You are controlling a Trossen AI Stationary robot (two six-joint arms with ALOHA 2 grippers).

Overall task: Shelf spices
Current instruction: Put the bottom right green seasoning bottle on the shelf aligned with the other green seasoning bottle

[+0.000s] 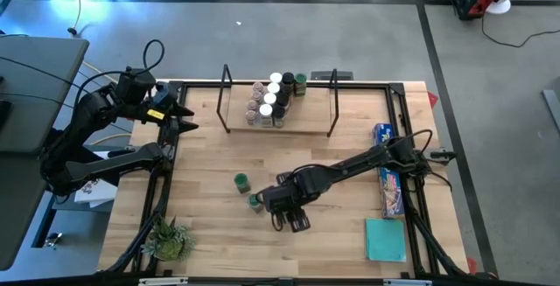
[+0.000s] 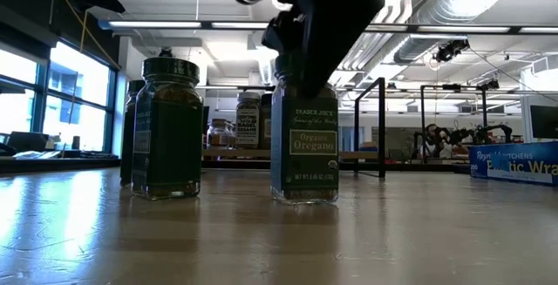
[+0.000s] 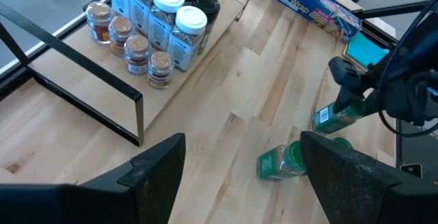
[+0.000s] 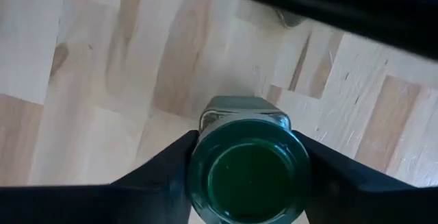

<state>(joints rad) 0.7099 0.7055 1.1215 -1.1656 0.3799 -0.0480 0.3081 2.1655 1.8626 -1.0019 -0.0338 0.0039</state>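
The right gripper (image 4: 248, 166) reaches down over an oregano jar (image 2: 303, 141) near the middle of the table (image 1: 332, 159), a finger (image 4: 161, 172) against each side of its green lid (image 4: 248, 177), clasping the jar. The jar stands upright, square-sided glass with a printed label. A second green-lidded jar (image 1: 241, 181) stands just beside it. A third stands close by, and the remaining jars (image 1: 271, 101) cluster on the shelf (image 1: 278, 122) at the table's far edge. The left gripper (image 3: 239, 176) hangs spread wide and empty by the table's left edge.
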